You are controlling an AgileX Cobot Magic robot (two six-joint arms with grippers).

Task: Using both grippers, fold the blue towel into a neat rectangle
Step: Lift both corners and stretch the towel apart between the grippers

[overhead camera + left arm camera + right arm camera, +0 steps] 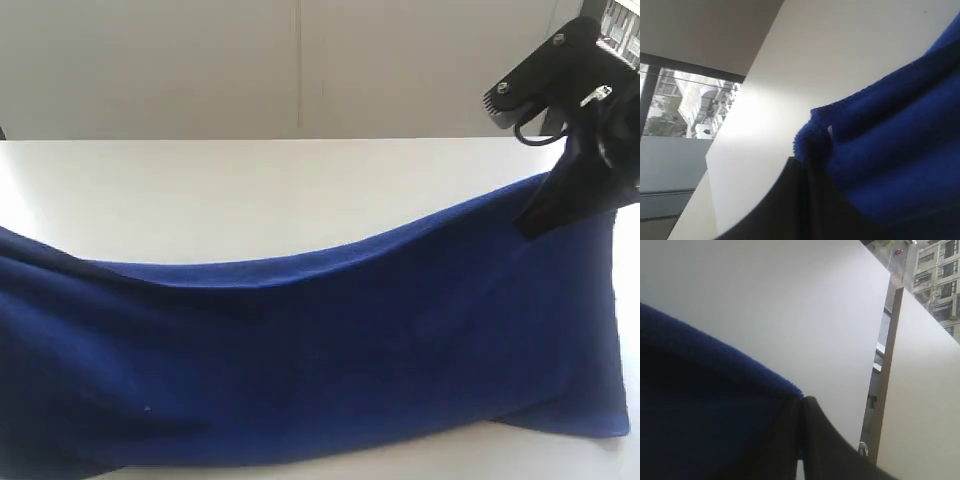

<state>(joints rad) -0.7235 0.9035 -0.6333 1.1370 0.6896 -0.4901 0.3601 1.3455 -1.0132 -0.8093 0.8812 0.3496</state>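
Mid-fold: left gripper (802, 169) at 9 o'clock and right gripper (540, 215) at 2 o'clock, both clamped on towel (330, 360) corners, lift its sagging edge above the table (250, 190); next, probably carry both across evenly.

So the towel (330, 370) is strung across the front of the worktop (250, 200), sagging in the middle. Its top right corner is pinched in the right pincer (535, 222), up on the right. Another corner is clamped in the left pincer (802, 167). A wall (300, 70) is seen behind the worktop.
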